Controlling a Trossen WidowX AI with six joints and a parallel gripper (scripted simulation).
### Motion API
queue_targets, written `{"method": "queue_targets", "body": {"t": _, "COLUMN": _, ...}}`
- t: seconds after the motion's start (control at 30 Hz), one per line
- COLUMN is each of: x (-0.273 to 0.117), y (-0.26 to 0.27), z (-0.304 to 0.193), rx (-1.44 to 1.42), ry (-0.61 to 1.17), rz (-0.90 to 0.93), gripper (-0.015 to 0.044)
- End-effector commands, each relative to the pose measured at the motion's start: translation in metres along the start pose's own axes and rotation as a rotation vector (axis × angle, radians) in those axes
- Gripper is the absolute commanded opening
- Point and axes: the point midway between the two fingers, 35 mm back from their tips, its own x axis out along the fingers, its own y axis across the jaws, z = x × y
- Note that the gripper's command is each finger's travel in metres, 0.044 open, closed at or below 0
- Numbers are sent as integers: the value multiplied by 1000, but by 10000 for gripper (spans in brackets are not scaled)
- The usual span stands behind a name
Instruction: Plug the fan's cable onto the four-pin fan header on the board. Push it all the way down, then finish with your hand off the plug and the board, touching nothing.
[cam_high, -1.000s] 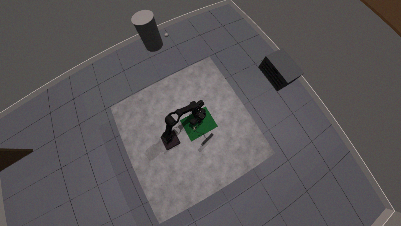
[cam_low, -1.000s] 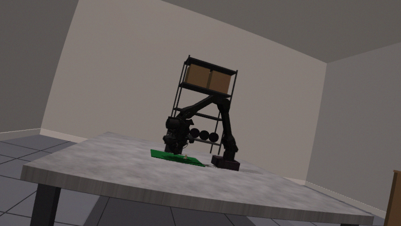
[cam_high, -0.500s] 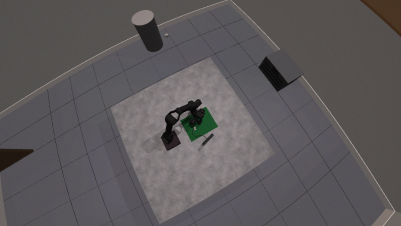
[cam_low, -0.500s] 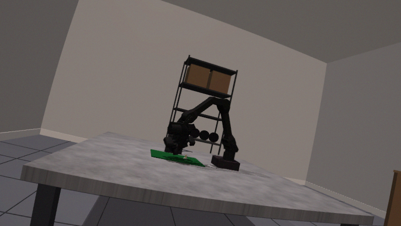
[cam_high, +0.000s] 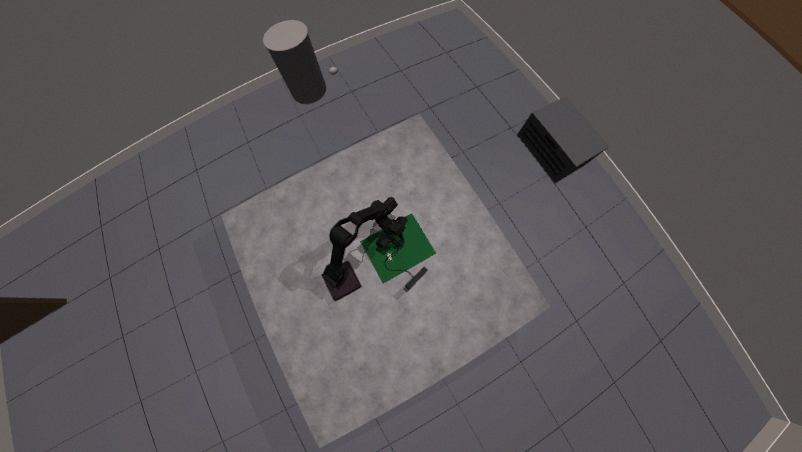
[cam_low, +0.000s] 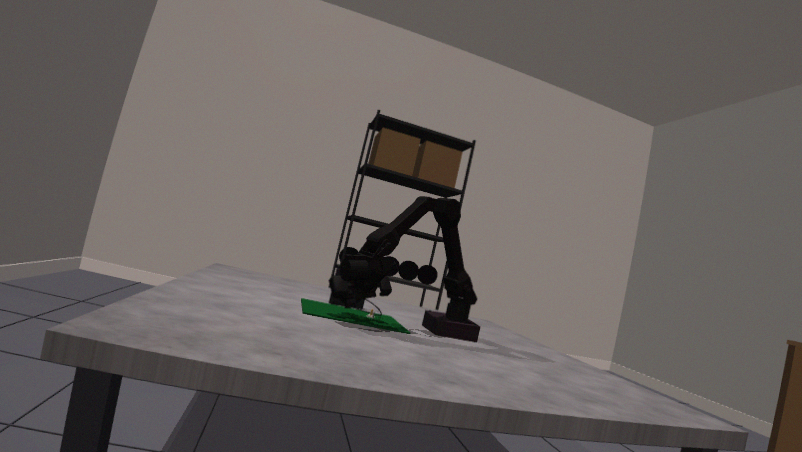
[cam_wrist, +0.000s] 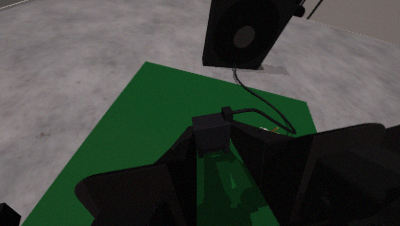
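My gripper (cam_wrist: 210, 127) (cam_high: 391, 245) is shut on the dark fan plug (cam_wrist: 212, 130), a small block between the fingertips. The green board (cam_wrist: 145, 100) (cam_high: 418, 241) (cam_low: 320, 308) lies on the table beneath. The small pale header (cam_high: 389, 257) (cam_low: 371, 314) shows on the board; in the wrist view, the header (cam_wrist: 270, 130) is right of the plug, partly hidden by the right finger. The plug appears apart from it, over bare board; its exact height is unclear. The thin black cable (cam_wrist: 257, 109) loops from the plug to the black fan (cam_wrist: 217, 35) (cam_high: 416, 279), standing beyond the board's edge.
The arm's base (cam_high: 343, 284) (cam_low: 450, 327) stands on the grey table (cam_high: 466, 314) (cam_low: 252, 359) beside the board. The cable crosses the board on the header's side, toward the fan. A shelf (cam_low: 412, 182) stands behind the table. A grey cylinder (cam_high: 297, 67) stands on the floor, away from the arm.
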Motion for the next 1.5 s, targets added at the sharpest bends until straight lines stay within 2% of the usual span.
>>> {"method": "queue_targets", "body": {"t": 0.0, "x": -1, "y": -1, "z": -1, "rx": 7, "ry": -52, "rz": 7, "gripper": 0}}
{"method": "queue_targets", "body": {"t": 1.13, "x": -33, "y": 5, "z": -7, "rx": 91, "ry": -482, "rz": 202, "gripper": 0}}
{"method": "queue_targets", "body": {"t": 1.47, "x": -37, "y": 5, "z": -3, "rx": 89, "ry": -475, "rz": 201, "gripper": 0}}
